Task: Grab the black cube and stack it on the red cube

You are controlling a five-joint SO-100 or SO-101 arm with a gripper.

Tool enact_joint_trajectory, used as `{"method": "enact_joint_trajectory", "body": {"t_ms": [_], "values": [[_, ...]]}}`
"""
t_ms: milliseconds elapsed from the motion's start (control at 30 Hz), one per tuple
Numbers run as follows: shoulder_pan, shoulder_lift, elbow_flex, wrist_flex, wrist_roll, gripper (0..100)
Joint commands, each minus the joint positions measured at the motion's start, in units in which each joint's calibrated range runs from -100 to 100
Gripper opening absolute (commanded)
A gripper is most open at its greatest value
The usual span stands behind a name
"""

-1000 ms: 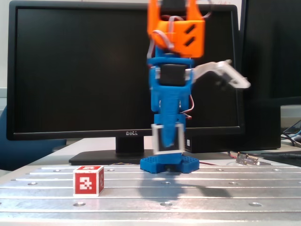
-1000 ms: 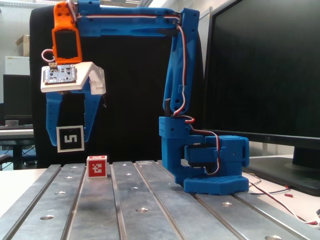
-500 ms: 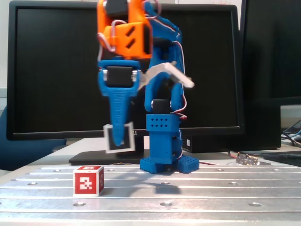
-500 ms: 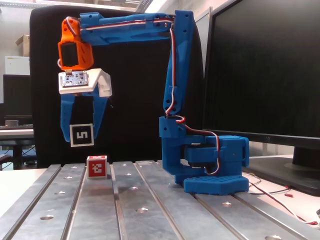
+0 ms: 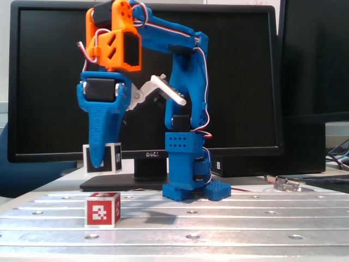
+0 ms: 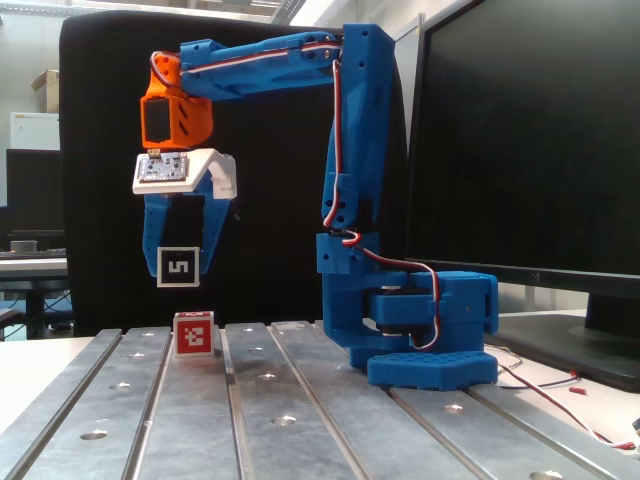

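Observation:
The red cube (image 5: 102, 209) with its white pixel marker sits on the slotted metal table (image 5: 218, 224), also seen as the red cube (image 6: 194, 334) from the side. The black cube (image 6: 179, 267), white-edged with a white 5, hangs in the air a little above the red cube and slightly left of it in that fixed view. My gripper (image 6: 178, 272) is shut on the black cube, its blue fingers pointing down. From the front, the black cube (image 5: 112, 158) shows partly behind a blue finger, with my gripper (image 5: 101, 159) above the red cube.
The arm's blue base (image 5: 191, 188) stands at the back middle of the table, seen as the base (image 6: 420, 335) on the right from the side. Black monitors (image 5: 54, 82) stand behind. A small metal part (image 5: 287, 185) and wires lie at the right.
The arm has swung left in the front view, carrying the black cube from in front of its base to above the red cube.

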Motion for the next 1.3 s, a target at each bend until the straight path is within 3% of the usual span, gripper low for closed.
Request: {"method": "enact_joint_trajectory", "body": {"t_ms": [0, 1267], "values": [[1.4, 1.0, -1.3, -0.6, 0.2, 16], [2.2, 0.4, 5.4, -5.2, 0.3, 16]]}}
